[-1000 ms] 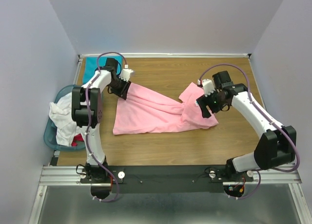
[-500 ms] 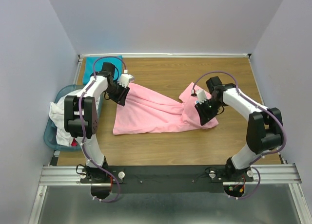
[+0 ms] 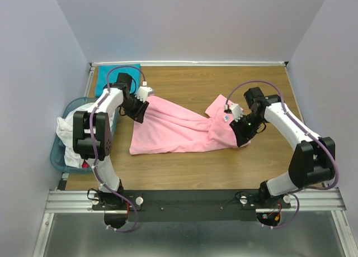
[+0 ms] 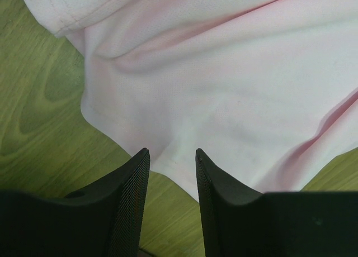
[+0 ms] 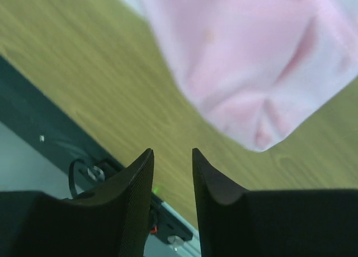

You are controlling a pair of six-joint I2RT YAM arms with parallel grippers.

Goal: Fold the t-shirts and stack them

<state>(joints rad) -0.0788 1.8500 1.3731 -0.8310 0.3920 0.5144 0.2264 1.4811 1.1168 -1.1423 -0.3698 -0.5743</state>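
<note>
Pink t-shirt flanked by left gripper (10 o'clock) and right gripper (3 o'clock), both open, empty; edges are best pinched squarely.

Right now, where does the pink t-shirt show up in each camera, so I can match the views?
Top external: the pink t-shirt lies spread across mid-frame.
Left wrist: the shirt fills the upper frame, its edge reaching lower centre.
Right wrist: the shirt sits upper right, a bunched corner pointing down.
Shared landmark: the wooden tabletop beneath it.
</note>
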